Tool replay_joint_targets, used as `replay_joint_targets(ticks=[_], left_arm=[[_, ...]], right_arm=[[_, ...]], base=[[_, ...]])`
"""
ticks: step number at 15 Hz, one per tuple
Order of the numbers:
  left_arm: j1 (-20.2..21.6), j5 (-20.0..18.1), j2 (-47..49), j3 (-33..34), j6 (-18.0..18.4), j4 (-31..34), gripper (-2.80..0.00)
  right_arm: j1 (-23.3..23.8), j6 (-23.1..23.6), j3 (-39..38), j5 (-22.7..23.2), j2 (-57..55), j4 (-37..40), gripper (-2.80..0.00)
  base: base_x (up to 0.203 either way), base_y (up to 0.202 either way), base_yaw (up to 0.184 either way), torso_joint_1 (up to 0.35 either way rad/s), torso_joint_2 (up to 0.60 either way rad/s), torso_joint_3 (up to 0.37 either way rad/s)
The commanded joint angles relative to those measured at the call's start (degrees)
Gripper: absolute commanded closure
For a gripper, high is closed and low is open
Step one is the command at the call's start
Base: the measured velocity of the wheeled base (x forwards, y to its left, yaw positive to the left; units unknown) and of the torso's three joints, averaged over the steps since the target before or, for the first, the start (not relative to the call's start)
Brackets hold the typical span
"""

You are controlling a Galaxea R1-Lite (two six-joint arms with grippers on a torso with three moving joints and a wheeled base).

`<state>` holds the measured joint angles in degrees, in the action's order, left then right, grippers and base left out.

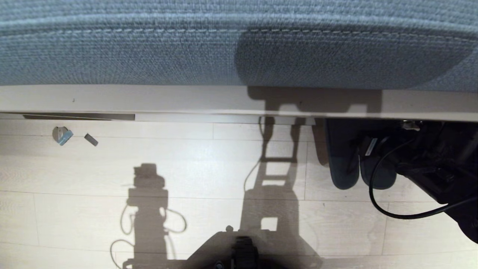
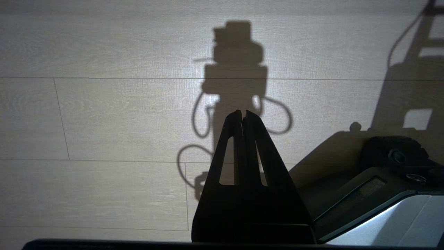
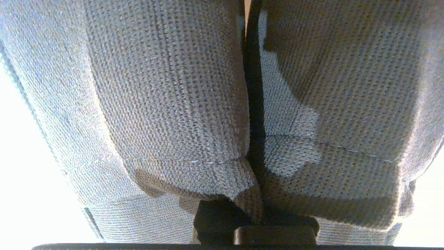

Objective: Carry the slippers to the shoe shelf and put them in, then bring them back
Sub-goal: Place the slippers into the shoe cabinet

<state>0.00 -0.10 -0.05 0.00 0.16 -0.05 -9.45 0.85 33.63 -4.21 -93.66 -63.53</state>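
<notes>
Down at the right of the bench edge (image 1: 209, 99), the slippers (image 1: 343, 164) hang side by side with their rounded heels toward the wood floor (image 1: 209, 168), their upper parts hidden under that pale edge. Just beside them on the right is the dark right arm, and its end effector (image 1: 368, 147) sits at the slippers; in the right wrist view its fingers are pressed together on the knitted grey-blue fabric where the two slippers (image 3: 166, 104) meet, clamping both at their inner edges. A black cable (image 1: 388, 209) loops from the arm below the slippers. Above the bench edge lies the blue woven cushion (image 1: 149, 45), with a line of stitching across it. Left of the bench's middle, on the floor close under the edge, lie two small scraps (image 1: 62, 135); whether they carry writing cannot be told. The left end effector (image 2: 244, 116) hangs over bare floor (image 2: 104, 114) with its fingers together and nothing between them, its shadow cast on the boards. No brand, label or readable writing shows on the slippers, cushion or arm.
</notes>
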Motion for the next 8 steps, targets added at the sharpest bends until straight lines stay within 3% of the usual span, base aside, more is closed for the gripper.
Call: replay_joint_targets(ticks=[1,8], left_arm=[[0.0,0.0,0.0,0.0,-0.1,0.0,0.00],[0.0,0.0,0.0,0.0,-0.2,0.0,0.00]], right_arm=[[0.0,0.0,-0.1,0.0,1.0,-0.4,0.00],[0.0,0.1,-0.5,-0.1,0.8,-2.8,0.00]], base=[[0.000,0.000,0.000,0.000,0.00,0.000],[0.000,0.000,0.000,0.000,0.00,0.000]])
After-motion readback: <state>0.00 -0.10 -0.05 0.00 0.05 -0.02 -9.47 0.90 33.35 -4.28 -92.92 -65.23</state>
